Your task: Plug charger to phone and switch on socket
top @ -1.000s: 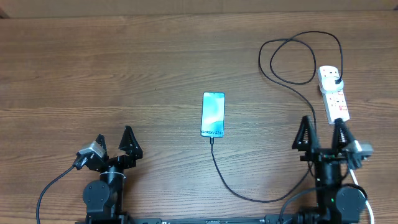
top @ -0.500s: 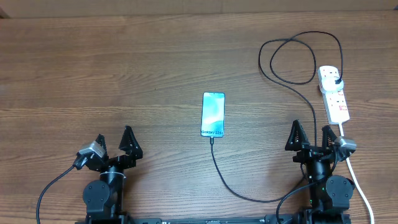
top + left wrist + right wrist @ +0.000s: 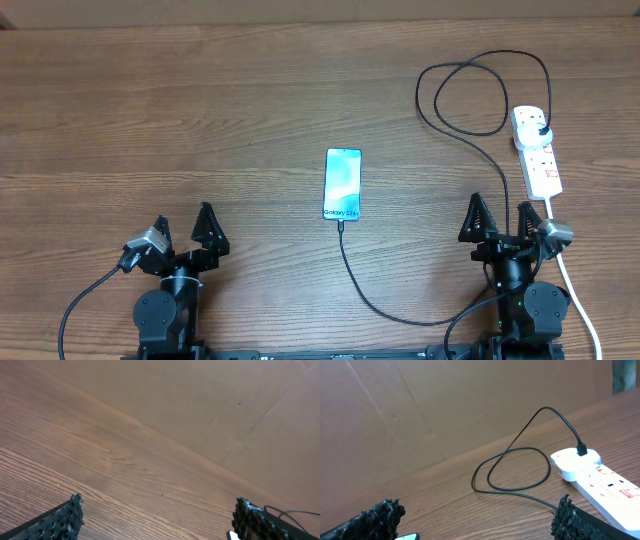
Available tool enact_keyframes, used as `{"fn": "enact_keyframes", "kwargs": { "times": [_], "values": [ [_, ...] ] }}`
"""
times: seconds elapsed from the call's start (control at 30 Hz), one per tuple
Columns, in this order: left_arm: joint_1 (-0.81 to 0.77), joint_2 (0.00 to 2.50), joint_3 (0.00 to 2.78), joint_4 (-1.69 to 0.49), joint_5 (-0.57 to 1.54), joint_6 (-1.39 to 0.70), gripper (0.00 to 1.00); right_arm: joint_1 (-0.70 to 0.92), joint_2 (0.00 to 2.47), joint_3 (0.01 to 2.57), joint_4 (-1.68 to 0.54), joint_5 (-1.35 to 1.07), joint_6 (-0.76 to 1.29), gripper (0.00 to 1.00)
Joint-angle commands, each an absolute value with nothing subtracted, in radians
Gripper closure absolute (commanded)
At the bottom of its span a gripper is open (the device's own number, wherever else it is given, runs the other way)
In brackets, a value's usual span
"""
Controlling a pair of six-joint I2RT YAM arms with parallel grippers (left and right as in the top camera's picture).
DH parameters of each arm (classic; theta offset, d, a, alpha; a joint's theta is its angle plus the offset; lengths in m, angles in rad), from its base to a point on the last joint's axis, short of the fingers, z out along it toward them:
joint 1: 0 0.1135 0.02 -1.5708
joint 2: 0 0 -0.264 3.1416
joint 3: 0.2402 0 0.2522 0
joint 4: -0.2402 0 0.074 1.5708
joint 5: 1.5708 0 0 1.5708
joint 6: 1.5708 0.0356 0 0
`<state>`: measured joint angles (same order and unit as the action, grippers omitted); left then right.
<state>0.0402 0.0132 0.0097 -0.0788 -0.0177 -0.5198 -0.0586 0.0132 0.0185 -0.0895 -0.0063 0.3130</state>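
Note:
The phone (image 3: 342, 184) lies screen up in the middle of the table. The charger's black cable (image 3: 385, 305) runs from the phone's near end, loops round the right side and ends at its black plug (image 3: 541, 129), seated in the white charger on the socket strip (image 3: 537, 151) at the right. The strip (image 3: 600, 481) and the looped cable (image 3: 515, 467) also show in the right wrist view. My left gripper (image 3: 183, 229) is open and empty at the front left. My right gripper (image 3: 497, 222) is open and empty just in front of the strip.
The strip's white cord (image 3: 572, 290) runs down the right side past my right arm's base. A brown cardboard wall (image 3: 445, 405) stands along the far edge of the wooden table (image 3: 200, 120).
My right gripper has come almost straight down. The phone, cable, strip and left arm have not moved.

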Motion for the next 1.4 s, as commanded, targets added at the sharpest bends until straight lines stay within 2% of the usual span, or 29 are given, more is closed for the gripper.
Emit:
{"fn": "enact_keyframes", "kwargs": {
  "times": [0.0,0.37,0.63,1.37],
  "values": [
    [0.046,0.005,0.005,-0.077,-0.009,-0.497,0.00,-0.061,0.009,0.008,-0.084,0.006,0.306,0.00],
    [0.046,0.005,0.005,-0.077,-0.009,-0.497,0.00,-0.061,0.003,0.008,-0.084,0.017,0.292,0.00],
    [0.046,0.005,0.005,-0.077,-0.009,-0.497,0.00,-0.061,0.003,0.008,-0.084,0.007,0.068,0.00],
    [0.046,0.005,0.005,-0.076,-0.014,-0.496,0.00,-0.061,0.003,0.007,-0.083,0.006,0.070,0.00]
  ]
}}
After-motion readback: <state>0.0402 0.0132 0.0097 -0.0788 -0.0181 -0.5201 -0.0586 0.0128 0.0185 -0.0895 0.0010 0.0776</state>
